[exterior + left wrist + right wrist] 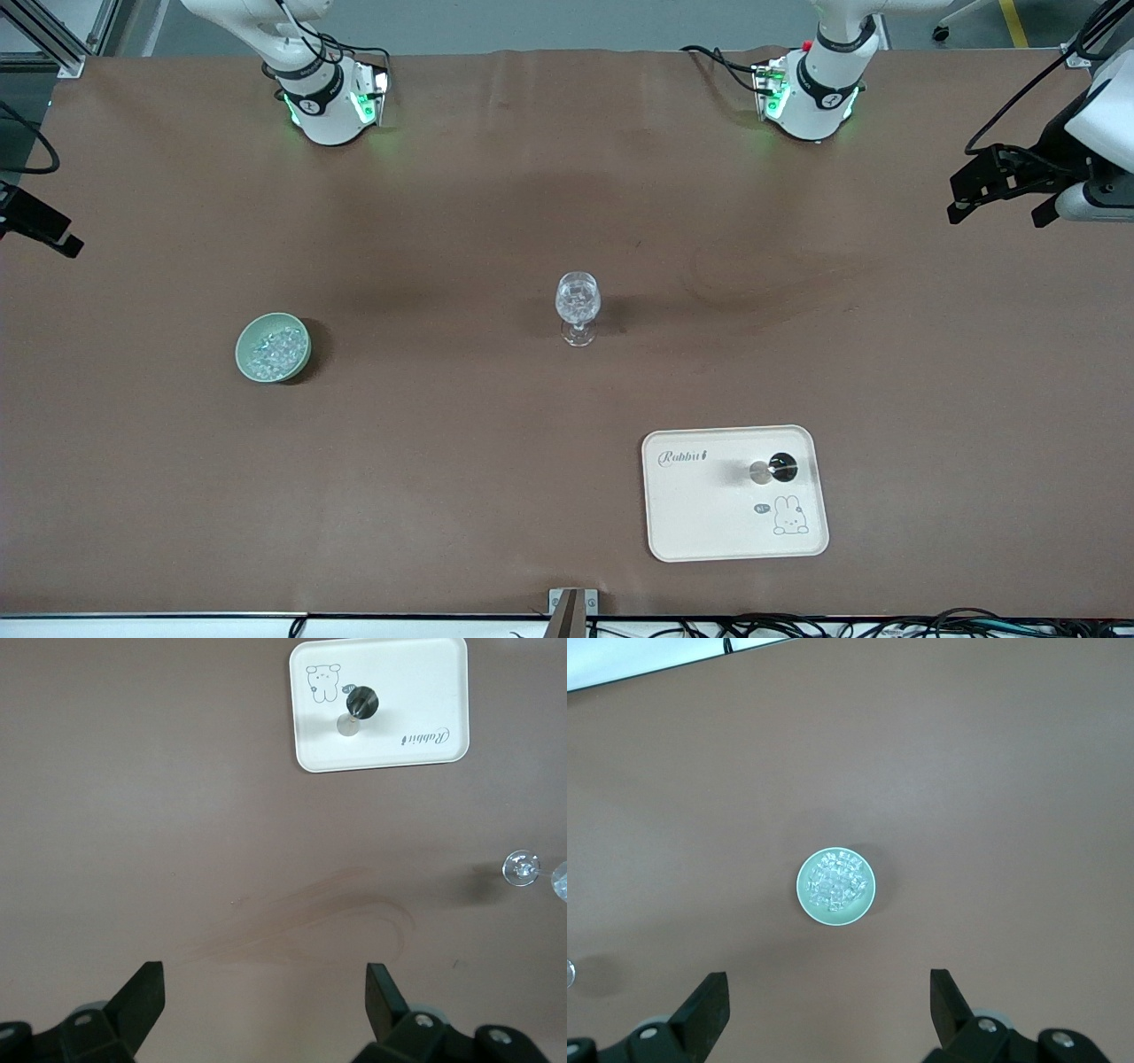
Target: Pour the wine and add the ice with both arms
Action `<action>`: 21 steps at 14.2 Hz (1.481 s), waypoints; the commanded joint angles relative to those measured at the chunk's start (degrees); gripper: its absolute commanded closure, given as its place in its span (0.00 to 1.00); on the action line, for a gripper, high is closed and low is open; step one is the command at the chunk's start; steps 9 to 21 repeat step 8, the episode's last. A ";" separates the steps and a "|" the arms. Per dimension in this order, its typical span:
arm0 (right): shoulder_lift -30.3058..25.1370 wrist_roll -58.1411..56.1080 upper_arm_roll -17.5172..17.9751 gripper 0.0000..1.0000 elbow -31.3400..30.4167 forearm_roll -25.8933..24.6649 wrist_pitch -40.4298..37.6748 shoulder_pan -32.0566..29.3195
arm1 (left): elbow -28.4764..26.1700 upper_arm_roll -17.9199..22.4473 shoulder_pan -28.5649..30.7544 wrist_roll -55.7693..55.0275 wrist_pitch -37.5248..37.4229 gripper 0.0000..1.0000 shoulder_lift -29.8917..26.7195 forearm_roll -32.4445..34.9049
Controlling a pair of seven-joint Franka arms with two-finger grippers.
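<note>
A clear stemmed glass (578, 306) stands at the table's middle, with glints inside its cup. A pale green bowl (244, 361) holding the ice (275, 346) sits toward the right arm's end. A small stemmed glass with a dark cup (780, 466), seen from above, stands on a white tray (709, 514) nearer the front camera. My left gripper (997, 211) is open and empty, high over the left arm's end of the table. My right gripper (40, 232) is open and empty, high over the right arm's end. The right wrist view shows the bowl (806, 896) and ice (835, 880); the left wrist view shows the tray (416, 687), dark-cupped glass and the clear glass's foot (521, 868).
The table is covered by a brown cloth (443, 496) with a faint smear (780, 275) toward the left arm's end. Both arm bases (328, 102) stand along the edge farthest from the front camera. Cables lie along the nearest edge.
</note>
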 commanded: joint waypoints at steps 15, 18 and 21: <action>-0.73 -0.88 0.46 0.00 -0.47 0.50 -0.36 -0.95 | 0.91 -0.59 0.79 -0.72 -1.45 0.00 0.40 1.00; -0.73 -0.88 0.46 0.00 -0.47 0.50 -0.36 -0.95 | 0.91 -0.59 0.79 -0.72 -1.45 0.00 0.40 1.00; -0.73 -0.88 0.46 0.00 -0.47 0.50 -0.36 -0.95 | 0.91 -0.59 0.79 -0.72 -1.45 0.00 0.40 1.00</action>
